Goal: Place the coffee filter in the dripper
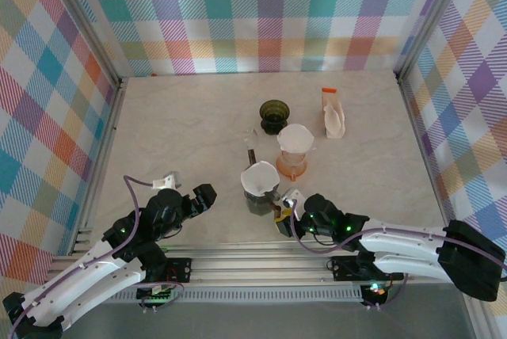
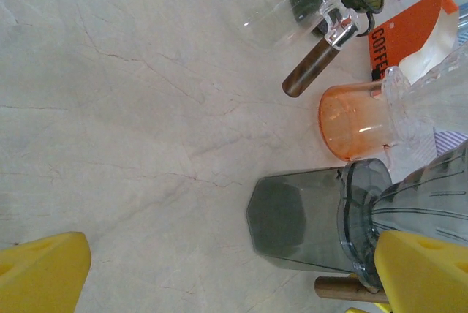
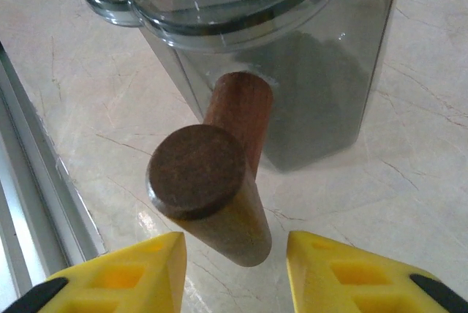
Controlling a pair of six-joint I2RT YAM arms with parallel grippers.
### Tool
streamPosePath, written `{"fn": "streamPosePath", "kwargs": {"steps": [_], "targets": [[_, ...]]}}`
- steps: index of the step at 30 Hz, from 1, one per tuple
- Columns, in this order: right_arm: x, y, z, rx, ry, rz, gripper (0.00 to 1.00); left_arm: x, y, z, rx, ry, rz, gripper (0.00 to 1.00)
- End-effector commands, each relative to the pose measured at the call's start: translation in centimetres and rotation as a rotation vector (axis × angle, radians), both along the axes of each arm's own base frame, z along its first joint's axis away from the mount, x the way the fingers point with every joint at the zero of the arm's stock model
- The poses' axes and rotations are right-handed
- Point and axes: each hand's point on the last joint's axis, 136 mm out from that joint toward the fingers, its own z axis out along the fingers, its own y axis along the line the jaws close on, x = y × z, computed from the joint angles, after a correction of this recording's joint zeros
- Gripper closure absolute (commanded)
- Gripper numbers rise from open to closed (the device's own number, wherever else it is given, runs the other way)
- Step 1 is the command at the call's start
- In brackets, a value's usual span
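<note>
At the near edge of the bench, both arms lie low and reach forward from their bases.

Left arm: angled up and to the right. The left hand sits over bare bench with its fingers spread to full width, holding nothing. From its wrist camera the grey dripper lies ahead on the right.

Right arm: stretched leftward along the metal rail. The right hand is low, just beside the base of the grey dripper. In the right wrist view its yellow fingers stand partly apart on either side of the tip of a wooden handle that projects from the grey vessel. Bench surface shows between the handle and one finger, so the handle is not clamped.

Coffee filter: a white paper cone seated in the mouth of the grey dripper, front and centre on the bench.

Behind it an orange dripper carries a second filter. A dark green dripper and a coffee bag stand farther back. A clear glass piece stands left of the orange one.

Open room: wide bare bench to the left and rear-left, and bare bench on the right up to the checked wall.

Tight spots: the rail just behind the right hand, and the vessels standing close together.
</note>
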Motion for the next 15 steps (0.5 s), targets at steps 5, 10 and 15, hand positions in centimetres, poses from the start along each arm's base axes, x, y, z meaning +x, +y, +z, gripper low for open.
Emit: {"fn": "streamPosePath", "kwargs": {"steps": [5, 10, 15], "targets": [[0.9, 1.6, 2.0, 0.051, -0.059, 0.019, 0.67, 0.0, -0.6, 0.1, -0.021, -0.008, -0.021, 0.0], [1.2, 2.2, 1.7, 0.031, -0.066, 0.031, 0.7, -0.1, -0.6, 0.2, -0.023, -0.012, -0.023, 0.0], [1.6, 2.7, 1.8, 0.024, -0.085, 0.035, 0.71, -0.1, -0.4, 0.6, -0.025, -0.019, -0.022, 0.0]]}}
